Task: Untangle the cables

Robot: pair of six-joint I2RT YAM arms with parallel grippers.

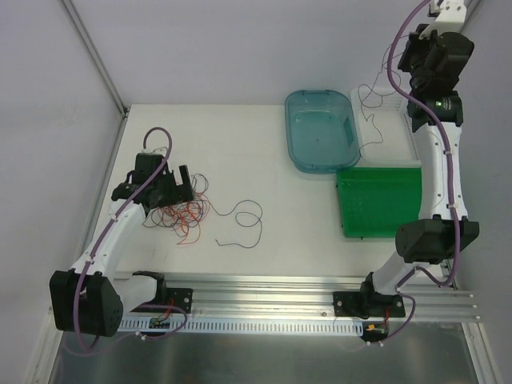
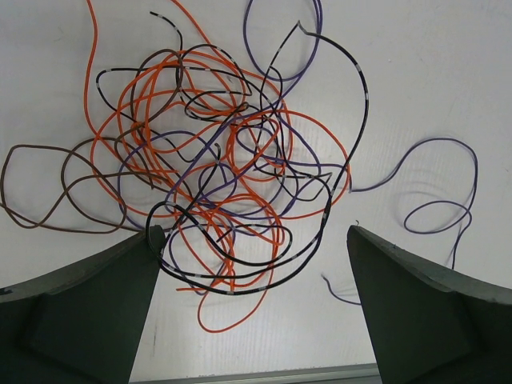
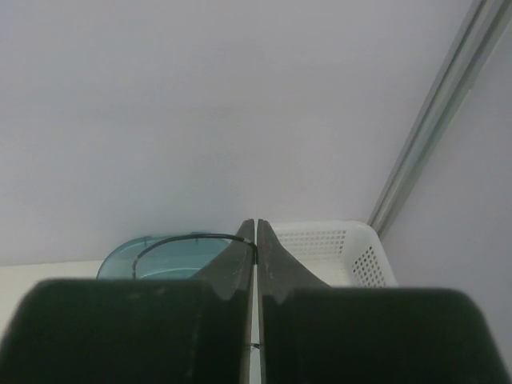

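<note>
The cables (image 1: 178, 211) lie as a tangled bunch of orange, black, purple and brown thin wires on the white table at the left. A loose purple strand (image 1: 244, 220) trails to its right. In the left wrist view the bunch (image 2: 224, 176) lies just ahead of my open left gripper (image 2: 252, 248), with its near loops between the fingers (image 2: 88, 312). My left gripper (image 1: 188, 186) hovers over the bunch. My right gripper (image 1: 408, 54) is raised high at the back right, shut (image 3: 256, 232) on one thin black wire (image 3: 184, 238) that hangs down (image 1: 366, 120) over the white basket.
A clear blue tub (image 1: 322, 132) stands at the back centre, a white perforated basket (image 1: 392, 120) to its right and a green tray (image 1: 380, 200) in front of that. An aluminium rail (image 1: 280, 288) runs along the near edge. Walls close the left and back.
</note>
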